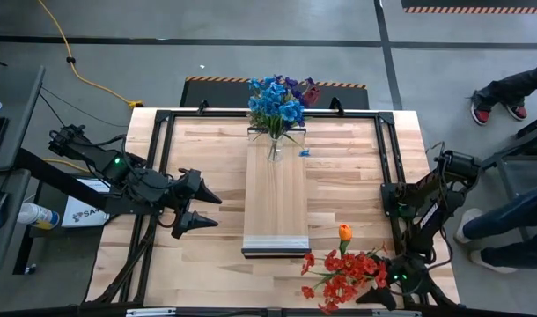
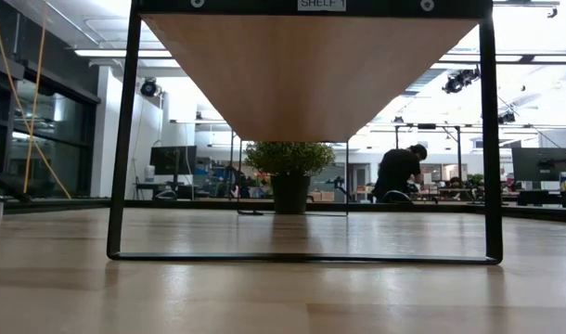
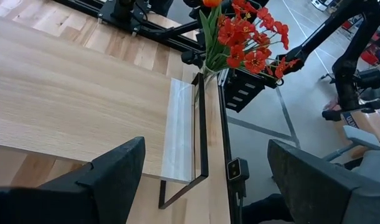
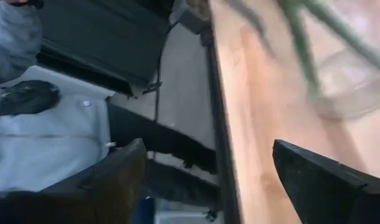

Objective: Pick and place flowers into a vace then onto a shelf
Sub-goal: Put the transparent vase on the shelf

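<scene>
A glass vase of blue and purple flowers point(image 1: 277, 104) stands on the far end of the shelf point(image 1: 275, 189), a long light-wood board on a black frame. Red and orange flowers point(image 1: 343, 271) stand in a second glass vase point(image 4: 355, 87) on the table near its right near corner. My right gripper point(image 1: 383, 295) is open beside that vase, by the table's near right edge, touching nothing. In its wrist view the green stems point(image 4: 302, 56) show blurred. My left gripper point(image 1: 216, 210) hovers open left of the shelf, pointing at it. The left wrist view shows the shelf's pale end edge point(image 3: 180, 134) and the red flowers point(image 3: 246, 37).
The black shelf frame point(image 2: 123, 139) stands on the tabletop, with room under the board point(image 2: 311, 65). A black rail frame point(image 1: 154, 176) runs around the table. A person's shoes point(image 1: 493, 107) and legs point(image 1: 506, 231) are right of the table. A potted bush point(image 2: 289, 172) is on the table under the shelf's far end, and a person point(image 2: 399, 172) is in the room beyond.
</scene>
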